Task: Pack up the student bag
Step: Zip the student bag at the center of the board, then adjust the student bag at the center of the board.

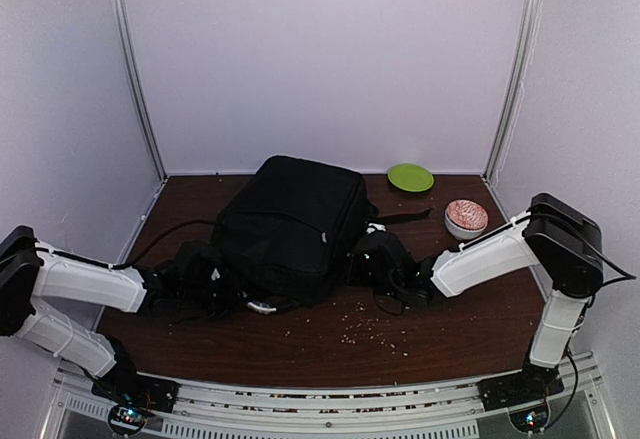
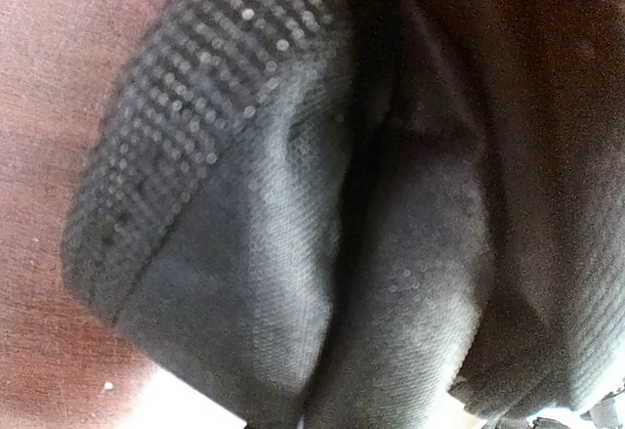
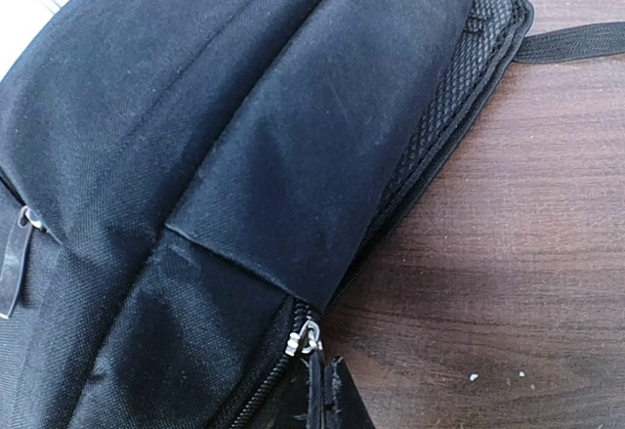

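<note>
The student bag lies flat on the table. My right gripper is clenched on a zip pull at the bag's right edge. My left gripper sits against the bag's near-left corner; I cannot tell its grip.

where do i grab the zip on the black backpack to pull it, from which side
Take the black pull tab hanging from the silver slider at the corner of the student bag. It is thin and flat and trails off the bag toward the table, so probably come in low from the table side and pinch across its flat faces; the slider itself looks too small.
</note>
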